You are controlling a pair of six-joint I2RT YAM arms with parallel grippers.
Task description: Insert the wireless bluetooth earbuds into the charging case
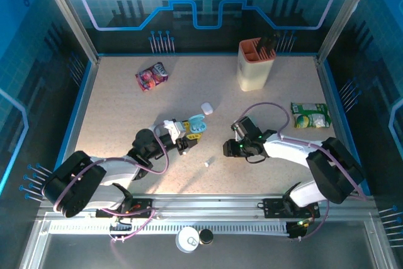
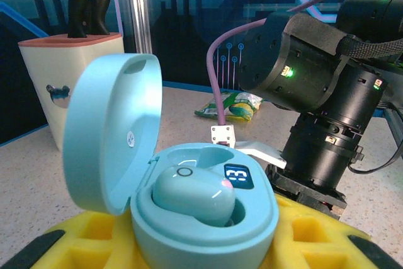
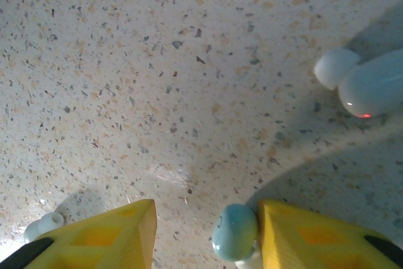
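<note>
My left gripper (image 1: 187, 133) (image 2: 203, 250) is shut on the pale blue charging case (image 1: 196, 125) (image 2: 208, 218), its yellow fingers (image 2: 94, 234) on either side. The lid stands open and one pale blue earbud (image 2: 194, 193) sits in a well. My right gripper (image 1: 228, 149) (image 3: 204, 209) hangs low over the table with its jaws apart. A second pale blue earbud (image 3: 234, 231) rests against the inner face of its right finger (image 3: 302, 234), clear of the left one. A white earbud (image 3: 368, 86) with a red light lies on the table ahead, and a white bud (image 1: 206, 164) lies between the arms.
A small white piece (image 3: 43, 226) lies by the right gripper's left finger. A white pebble-like case (image 1: 206, 109) sits behind the blue case. A cream knife block (image 1: 255, 64), a green packet (image 1: 310, 116) and a pink packet (image 1: 152, 77) stand further back.
</note>
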